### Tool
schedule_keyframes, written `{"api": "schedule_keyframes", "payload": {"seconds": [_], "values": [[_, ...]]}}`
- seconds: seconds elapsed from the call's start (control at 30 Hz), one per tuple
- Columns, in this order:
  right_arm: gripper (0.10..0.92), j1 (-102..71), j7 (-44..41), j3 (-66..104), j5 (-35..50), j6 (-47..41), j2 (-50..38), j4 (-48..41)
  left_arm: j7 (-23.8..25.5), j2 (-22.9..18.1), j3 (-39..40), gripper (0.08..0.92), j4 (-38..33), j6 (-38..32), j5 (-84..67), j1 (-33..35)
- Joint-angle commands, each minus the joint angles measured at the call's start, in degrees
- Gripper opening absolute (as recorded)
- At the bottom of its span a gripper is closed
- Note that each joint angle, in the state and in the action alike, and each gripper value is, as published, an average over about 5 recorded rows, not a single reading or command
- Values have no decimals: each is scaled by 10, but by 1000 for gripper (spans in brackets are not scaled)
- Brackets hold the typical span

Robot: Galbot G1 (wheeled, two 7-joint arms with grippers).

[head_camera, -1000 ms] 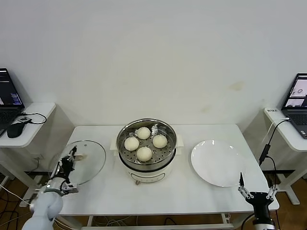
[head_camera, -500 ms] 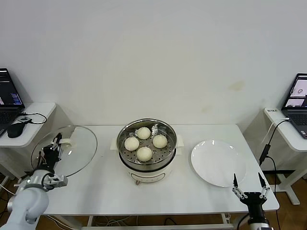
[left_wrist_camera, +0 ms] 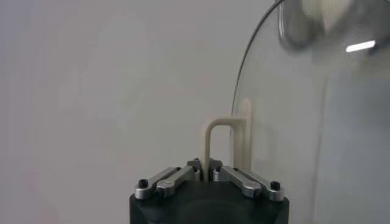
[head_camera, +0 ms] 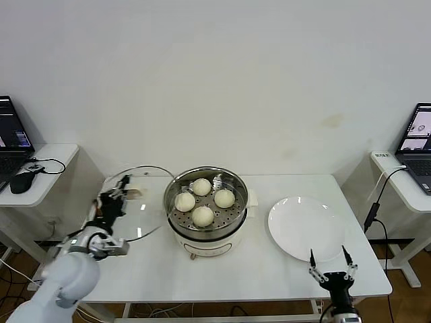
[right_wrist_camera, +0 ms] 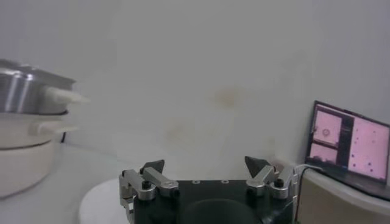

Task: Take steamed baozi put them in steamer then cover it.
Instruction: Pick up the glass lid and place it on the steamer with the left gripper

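The steamer [head_camera: 205,232], a steel pot on a cream base, stands mid-table with several steamed baozi [head_camera: 203,215] on its perforated tray. My left gripper [head_camera: 114,200] is shut on the cream handle [head_camera: 133,192] of the glass cover [head_camera: 147,217]. It holds the cover tilted, off the table, just left of the pot, with the rim close to the pot's left edge. The left wrist view shows my left gripper [left_wrist_camera: 204,164] pinching the handle [left_wrist_camera: 210,137] beside the glass [left_wrist_camera: 304,134]. My right gripper [head_camera: 330,266] stands open and holds nothing, at the table's front right.
A white plate [head_camera: 306,229] lies right of the steamer, just behind my right gripper. Side tables with a laptop [head_camera: 10,134] and mouse [head_camera: 23,180] on the left and another laptop [head_camera: 417,138] on the right flank the table. A black cable [head_camera: 374,208] hangs at the right edge.
My left arm lifted the cover off the table's left end, swung out left, then carried it right toward the steamer. My right gripper slid left along the front edge, still open.
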Motion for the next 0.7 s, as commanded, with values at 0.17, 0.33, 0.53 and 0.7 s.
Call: {"api": "schedule_keyframes", "payload": {"seconds": [0.17,0.33,0.53,0.7], "values": [[823,11,17,-40,-104,-23,24,-16,48,-69,209,141,29,114,63,-178],[823,10,26,-51,-136,-36,31,-18,101,-119,203,141,37,121,196,-171],[823,11,34,-64,-154,-50,34,-23,146,-166,196,141,48,122,283,-175],[823,9,37,-60,-154,-49,34,-26,168,-203,200,141,59,131,307,-180]]}}
